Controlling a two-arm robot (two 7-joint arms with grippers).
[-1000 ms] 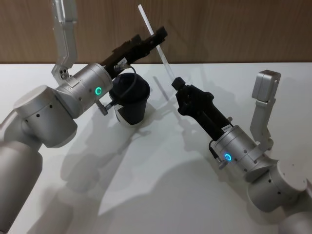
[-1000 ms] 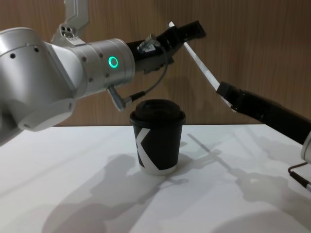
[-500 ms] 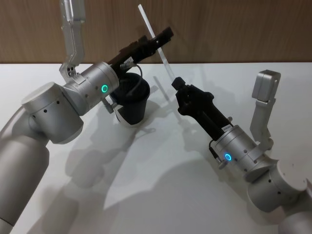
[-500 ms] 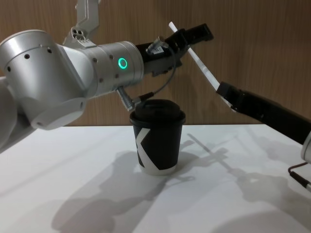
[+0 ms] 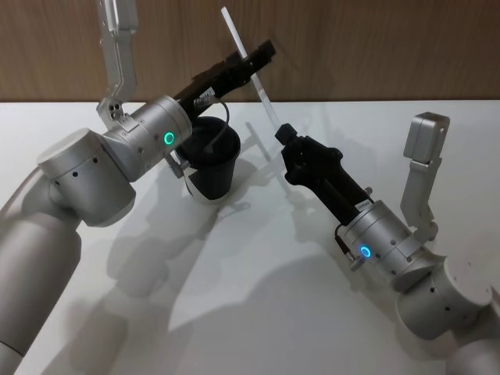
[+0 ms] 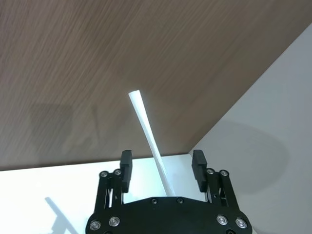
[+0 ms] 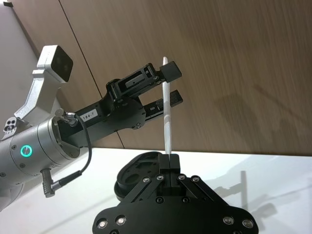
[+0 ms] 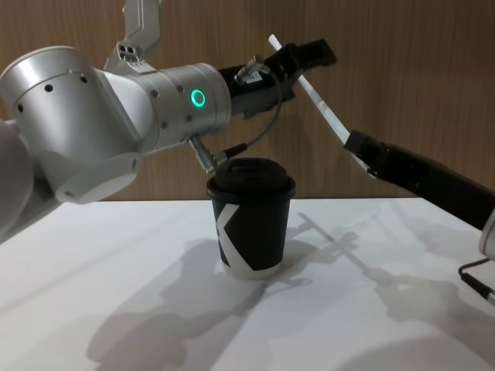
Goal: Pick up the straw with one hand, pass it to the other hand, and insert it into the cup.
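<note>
We show the straw [image 5: 265,98] tilted in the air above the desk [image 5: 258,297], beside and higher than the cup [image 5: 211,168]. The right gripper [image 5: 283,133] pinches its lower end, fingers pressed together. The left gripper [image 5: 262,56] brackets the upper part; its fingers [image 6: 126,165] are spread, with the straw between them and apart from both. The cup stands upright near the desk's far edge, lid on, under the left arm.
</note>
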